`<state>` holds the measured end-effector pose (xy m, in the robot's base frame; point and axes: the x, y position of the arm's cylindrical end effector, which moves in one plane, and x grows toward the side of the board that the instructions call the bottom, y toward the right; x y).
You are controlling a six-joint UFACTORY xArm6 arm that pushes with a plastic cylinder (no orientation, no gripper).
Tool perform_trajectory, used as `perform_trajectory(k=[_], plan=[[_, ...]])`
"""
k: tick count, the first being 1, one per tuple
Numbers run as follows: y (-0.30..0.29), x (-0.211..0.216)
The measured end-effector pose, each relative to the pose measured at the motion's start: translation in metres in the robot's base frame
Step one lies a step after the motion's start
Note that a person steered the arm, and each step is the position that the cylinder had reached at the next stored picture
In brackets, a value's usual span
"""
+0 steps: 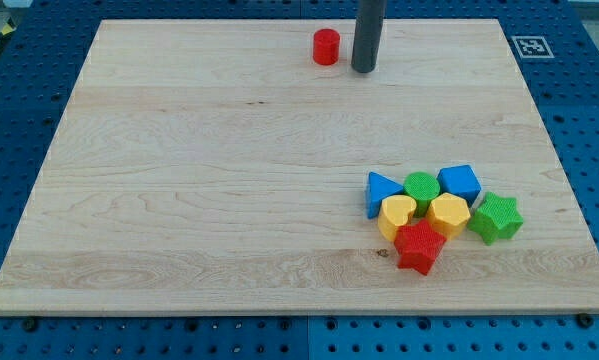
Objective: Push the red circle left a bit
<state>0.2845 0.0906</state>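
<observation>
board: pale wood slab w/ visible grain, flat & smooth-looking; set on a blue pegboard base.
rod: dark, round, straight, matte; seen at the view's top, right of centre. No jaws on this rig, so no open/closed state applies; nothing is held.
cluster: seven blocks packed at the view's lower right, well apart from the rod. All look like smooth plastic.
red star: at the cluster's bottom, touching both yellows.
green star: at the cluster's right end.
blue cube: top right of cluster, shape approx.
blue triangle: left end of cluster.
green circle: betw. the two blues.
yellow heart: below the triangle.
yellow hexagon: beside the heart; shape approx.
red circle: task's thing; short red cylinder near the view's top edge, left of the rod, alone.
my tip: just right of the red circle, small gap, not touching as far as can be told.
step: judged as approach done, contact not yet made.
next move: a short straight slide to the view's left is called for, tip kept level w/ the circle's centre so it isn't deflected toward the top edge; stop early, since only "a bit" is asked.
</observation>
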Motion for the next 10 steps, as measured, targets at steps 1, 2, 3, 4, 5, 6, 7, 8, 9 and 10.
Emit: perform_trajectory(k=[1,2,3,4,5,6,7,8,9,10], plan=[[0.003,-0.001],[0.002,-0.003],[-0.005,-0.012],[-0.012,-0.016],[-0.028,-0.016],[-0.070,-0.016],[-0.099,-0.016],[-0.101,-0.015],[-0.135,-0.012],[-0.173,-0.012]])
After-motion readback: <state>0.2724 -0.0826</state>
